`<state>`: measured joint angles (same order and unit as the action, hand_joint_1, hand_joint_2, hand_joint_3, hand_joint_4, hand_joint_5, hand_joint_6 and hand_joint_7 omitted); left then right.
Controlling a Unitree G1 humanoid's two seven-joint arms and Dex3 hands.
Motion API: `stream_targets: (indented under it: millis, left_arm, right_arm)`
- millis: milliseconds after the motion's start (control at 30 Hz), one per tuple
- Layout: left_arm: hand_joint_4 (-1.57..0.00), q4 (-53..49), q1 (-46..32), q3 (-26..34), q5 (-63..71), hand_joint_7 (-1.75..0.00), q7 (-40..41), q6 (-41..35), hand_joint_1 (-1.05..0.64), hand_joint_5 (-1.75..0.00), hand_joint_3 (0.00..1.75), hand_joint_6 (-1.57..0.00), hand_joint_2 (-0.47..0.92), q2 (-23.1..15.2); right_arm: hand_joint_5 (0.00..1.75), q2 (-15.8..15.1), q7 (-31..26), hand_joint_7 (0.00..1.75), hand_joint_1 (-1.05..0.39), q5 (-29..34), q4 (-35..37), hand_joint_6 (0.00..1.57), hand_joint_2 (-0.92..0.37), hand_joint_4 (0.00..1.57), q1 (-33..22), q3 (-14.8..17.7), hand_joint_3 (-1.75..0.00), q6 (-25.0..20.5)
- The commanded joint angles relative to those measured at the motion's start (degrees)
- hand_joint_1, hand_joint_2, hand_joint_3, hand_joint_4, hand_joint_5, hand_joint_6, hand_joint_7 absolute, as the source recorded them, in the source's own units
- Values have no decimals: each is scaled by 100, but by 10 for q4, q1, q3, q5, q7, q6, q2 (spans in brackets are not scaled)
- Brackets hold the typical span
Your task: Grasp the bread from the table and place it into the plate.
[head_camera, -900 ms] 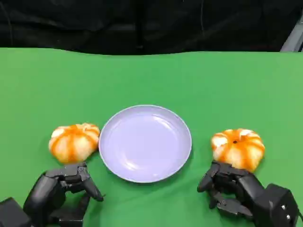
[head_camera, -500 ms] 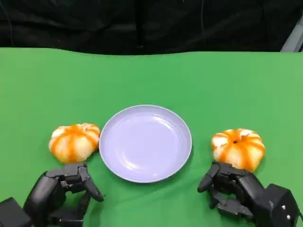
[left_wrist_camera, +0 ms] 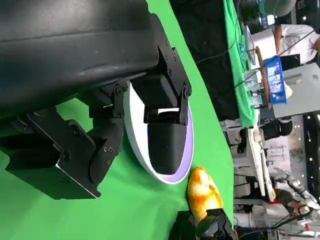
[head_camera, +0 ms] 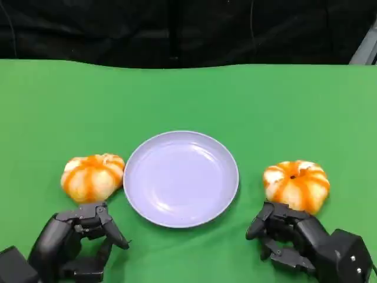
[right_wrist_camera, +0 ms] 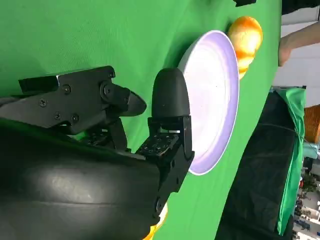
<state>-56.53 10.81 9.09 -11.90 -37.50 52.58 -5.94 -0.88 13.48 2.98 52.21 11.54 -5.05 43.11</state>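
- Head view: the left hand [head_camera: 76,239] hangs empty, fingers apart, just short of the left bread [head_camera: 92,177]; the right hand [head_camera: 288,236], also empty and curled, sits just below the right bread [head_camera: 296,184]. The plate [head_camera: 181,178] lies between the breads on the green table [head_camera: 188,100].
- Left wrist view: fingers [left_wrist_camera: 165,130] curled before the plate [left_wrist_camera: 187,150]; the far bread [left_wrist_camera: 204,192] lies beyond.
- Right wrist view: fingers [right_wrist_camera: 170,100] curled near the plate [right_wrist_camera: 215,100]; a bread [right_wrist_camera: 246,35] lies past it.

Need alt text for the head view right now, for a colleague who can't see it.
An empty lilac plate sits mid-table on green cloth, an orange-striped bread roll either side: left roll, right roll. Both black hands, left hand and right hand, hold nothing.
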Motion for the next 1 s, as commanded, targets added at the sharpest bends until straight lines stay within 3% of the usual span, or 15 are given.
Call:
stream_targets:
  millis: [33, 233, 300, 333, 467, 500, 533, 733, 1000]
  left_arm:
    - [-81, 5, 9, 10, -34, -91, -37, 16, 4, -117, 88, -89, 55, -5]
    - [-81, 13, 9, 15, -63, -80, -68, 11, 1, -110, 78, -92, 58, -2]
    - [-81, 29, 6, 18, -86, -44, -90, 1, -11, -83, 59, -95, 64, 1]
    - [-82, 33, 6, 19, -92, -35, -97, -2, -12, -78, 54, -98, 66, 1]
    - [-84, 52, 2, 27, -121, -19, -123, -13, -16, -69, 42, -101, 72, 4]
    - [-84, 62, 2, 34, -139, -8, -140, -16, -28, -51, 23, -92, 83, 6]
    - [-84, 68, 3, 39, -154, -4, -154, -18, -33, -42, 16, -87, 88, 7]
    - [-81, 80, 8, 56, -177, 0, -182, -40, -48, -18, 8, -75, 92, 4]
    - [-79, 99, 16, 79, -200, 0, -202, -68, -47, -8, 4, -69, 92, 3]
  right_arm:
    - [172, -13, 0, 138, 2, 3, 10, 70, -90, 66, -7, 4, -61, -14]
    - [172, -12, 3, 137, 1, 0, 9, 70, -90, 66, -8, 5, -61, -15]
    - [174, -11, 6, 139, 1, -4, 10, 70, -90, 65, -9, 6, -62, -15]
    - [174, -11, 7, 140, 1, -5, 10, 69, -90, 65, -9, 7, -62, -15]
    - [175, -12, 8, 141, 1, -4, 8, 69, -89, 65, -9, 6, -62, -18]
    - [175, -12, 8, 141, 1, -3, 7, 68, -90, 64, -9, 6, -63, -19]
    - [175, -12, 6, 141, 1, -1, 7, 68, -90, 64, -9, 5, -63, -20]
    - [175, -13, 9, 141, 1, -3, 15, 68, -89, 64, -3, 7, -63, -16]
    - [174, -11, 9, 139, 1, -3, 19, 69, -88, 64, 3, 8, -64, -20]
